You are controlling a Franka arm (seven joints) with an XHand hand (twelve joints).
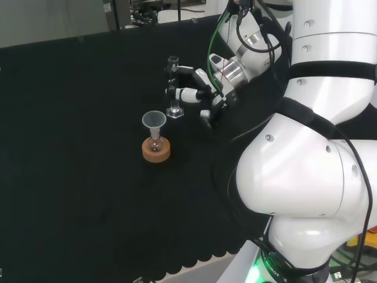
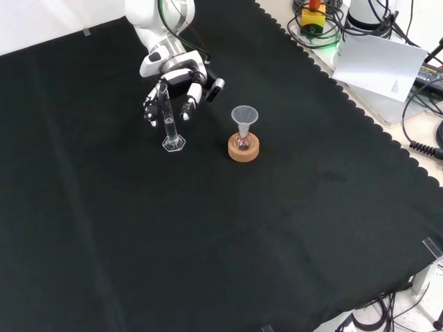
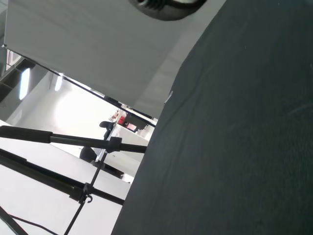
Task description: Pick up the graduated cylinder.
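Observation:
The graduated cylinder (image 1: 173,88) (image 2: 167,115) is a thin clear tube on a hexagonal foot, standing upright on the black cloth. In the head view the hand (image 1: 200,89) reaches in from the right, and its fingers (image 1: 181,94) come up to the tube at mid height. Seen from the front, the hand (image 2: 174,77) is just behind the cylinder, with fingers (image 2: 149,109) spread down on both sides of it. They are loosely bent and not closed round the tube. The cylinder's foot (image 2: 174,144) rests on the cloth.
A small round flask with a clear funnel (image 1: 154,120) (image 2: 243,115) in its neck sits on a cork ring (image 1: 156,149) (image 2: 243,149), close beside the cylinder. The cloth's scalloped edge (image 2: 360,111), a white sheet (image 2: 377,62) and cables lie at the front view's right.

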